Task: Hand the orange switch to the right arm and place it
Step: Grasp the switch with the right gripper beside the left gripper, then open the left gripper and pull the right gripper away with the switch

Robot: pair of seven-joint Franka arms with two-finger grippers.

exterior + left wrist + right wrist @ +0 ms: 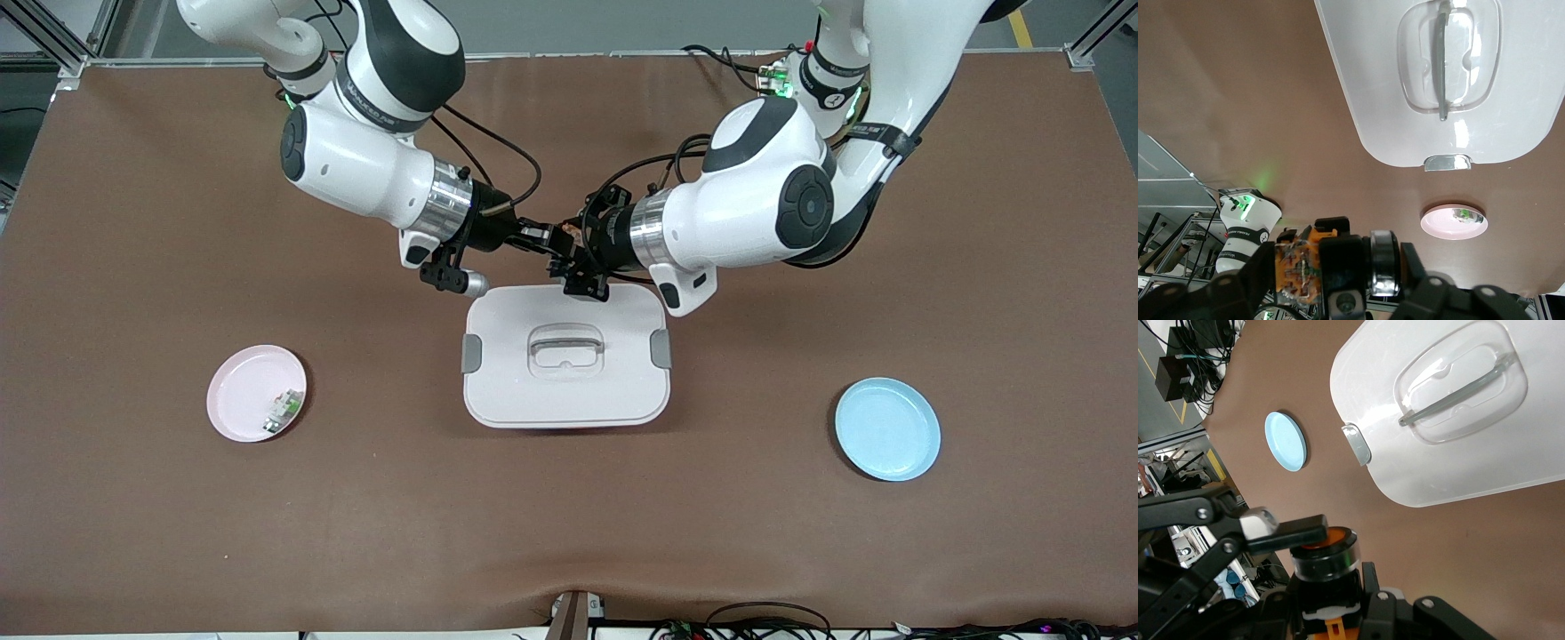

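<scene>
Orange switch (1328, 555) is up in the air betw. the two grippers, over the bare worktop (133, 222) just beside the lidded box's edge nearest the arm bases. In the right wrist view its black body sits clamped in the right gripper (1331, 587), jaws pinching it, orange cap showing on top w/ a silver ring below. A black finger (1288, 532) of the left gripper lies along the cap; can't tell if it still touches. In the left wrist view the switch (1338, 270) shows side-on, orange-marked body and chrome ring, w/ the left gripper (1338, 280) around it; left jaws partly spread, not clearly pinching.

Front view: both grippers meet nose to nose, right gripper (542, 236) coming from the right arm (373, 160), left gripper (578, 249) from the left arm (756, 196). Switch itself is too small to make out there.

White box (566, 356) w/ a clear recessed handle and grey side clips sits mid-worktop, nearer the front camera than the grippers. Pink plate (240, 382) lies toward the right arm's end, a small green-and-white part (283, 411) on it. Blue plate (887, 428) lies toward the left arm's end, well apart from the box.
</scene>
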